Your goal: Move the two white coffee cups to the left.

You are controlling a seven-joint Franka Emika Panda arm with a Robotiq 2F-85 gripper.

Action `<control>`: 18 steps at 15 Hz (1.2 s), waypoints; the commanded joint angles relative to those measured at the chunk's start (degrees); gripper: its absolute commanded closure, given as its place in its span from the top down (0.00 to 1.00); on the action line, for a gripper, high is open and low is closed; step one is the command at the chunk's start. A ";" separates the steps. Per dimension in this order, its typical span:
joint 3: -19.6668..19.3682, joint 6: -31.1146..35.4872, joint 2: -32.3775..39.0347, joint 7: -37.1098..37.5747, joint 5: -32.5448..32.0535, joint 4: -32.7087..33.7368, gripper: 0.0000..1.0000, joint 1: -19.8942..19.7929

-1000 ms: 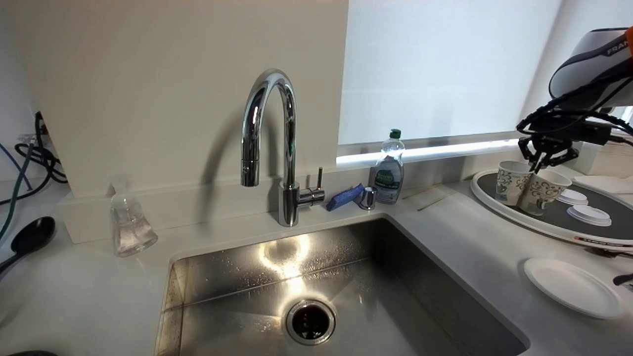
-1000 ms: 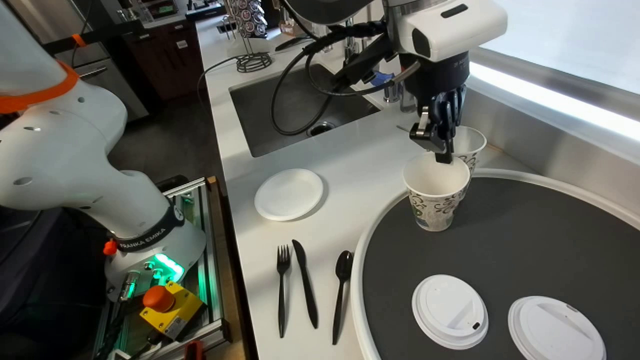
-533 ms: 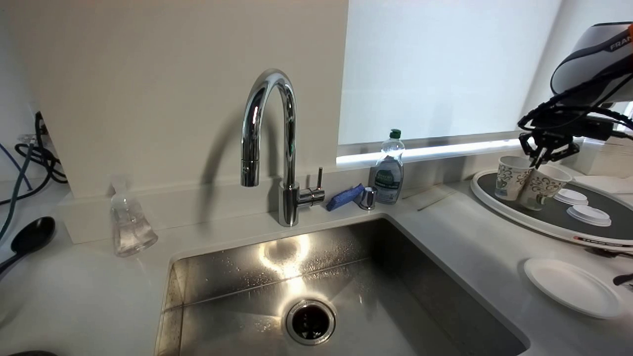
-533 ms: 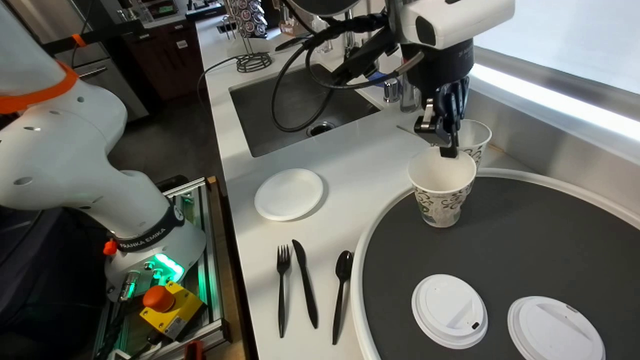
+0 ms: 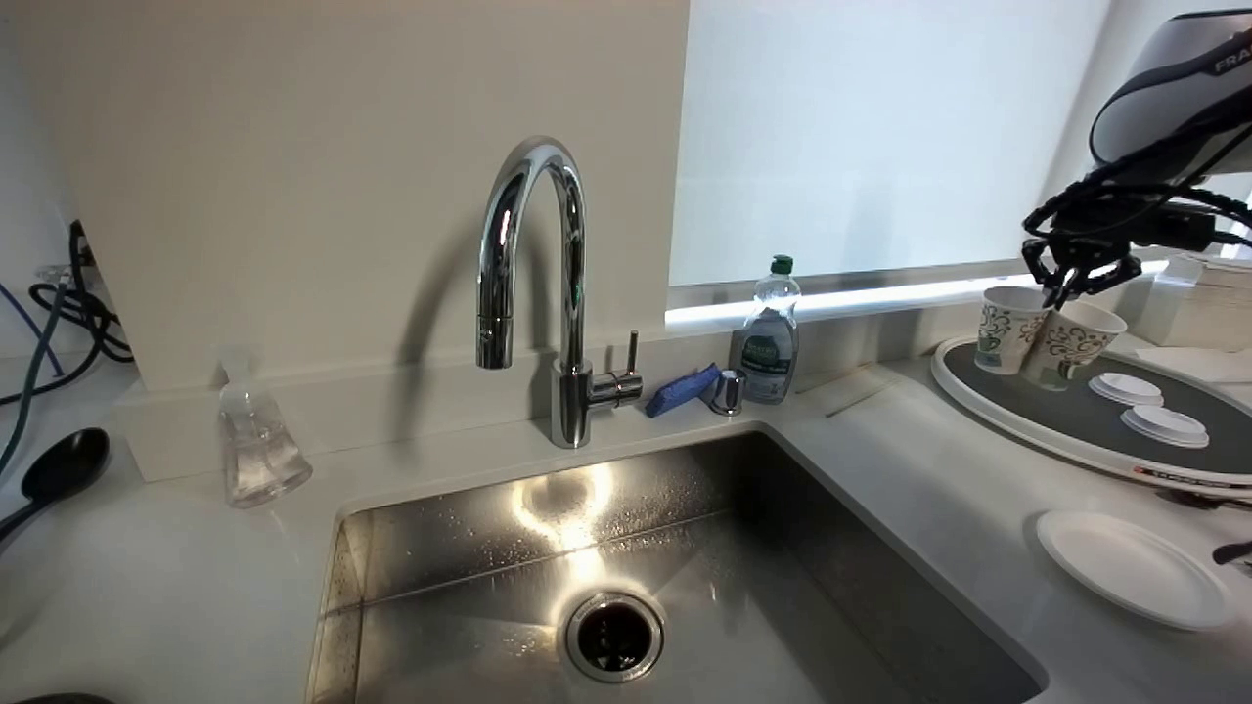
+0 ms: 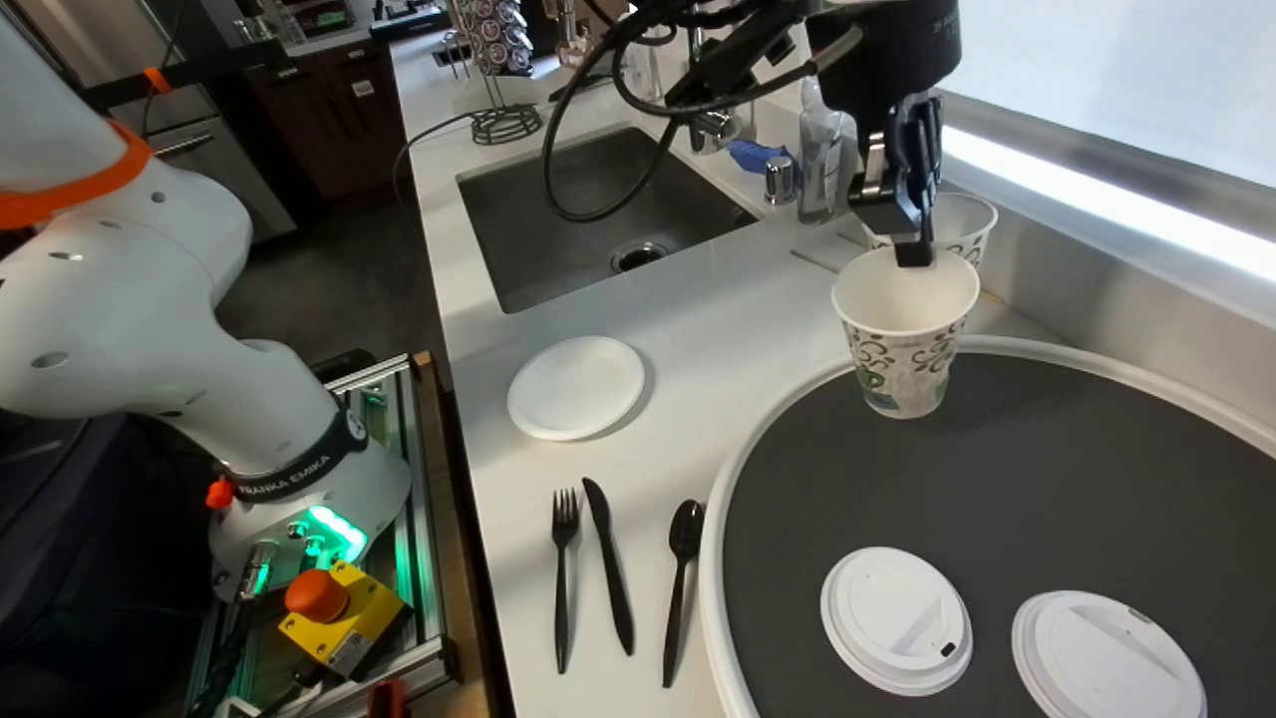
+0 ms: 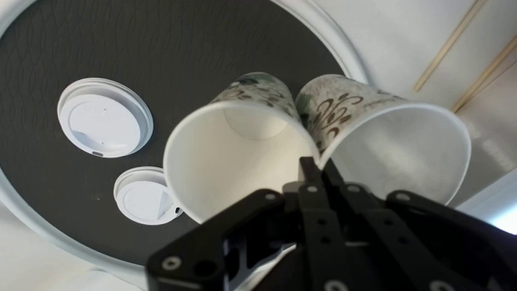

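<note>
The two white coffee cups are paper cups with a brown swirl print. In an exterior view the nearer cup point(image 6: 895, 344) stands in front of the farther cup point(image 6: 965, 221), which is partly hidden. My gripper point(image 6: 913, 249) is above them, its fingers reaching into the rims. In the wrist view the gripper point(image 7: 321, 165) is shut on the two touching rims, one finger inside the left cup point(image 7: 226, 157) and one inside the right cup point(image 7: 404, 149). In an exterior view both cups point(image 5: 1010, 332) hang slightly tilted above the round dark tray point(image 5: 1198, 391).
Two white lids point(image 6: 897, 620) lie on the tray. A white plate point(image 6: 576, 387) and a black fork point(image 6: 563, 568), knife point(image 6: 610, 568) and spoon point(image 6: 685, 558) lie beside it. The sink point(image 5: 743, 587), faucet point(image 5: 569, 293) and soap bottle point(image 5: 770, 337) are beyond. Thin wooden sticks point(image 5: 861, 391) lie near the wall.
My gripper has risen with both cups, lifting them higher above the tray, and they have shifted slightly toward the window wall. Lids, plate and cutlery have not moved.
</note>
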 commanded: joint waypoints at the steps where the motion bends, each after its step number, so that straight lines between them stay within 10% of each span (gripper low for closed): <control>1: 0.83 -4.71 -1.78 -4.59 1.42 0.70 0.01 1.14; 18: 5.00 -11.76 0.23 -14.94 6.32 -0.77 0.01 5.65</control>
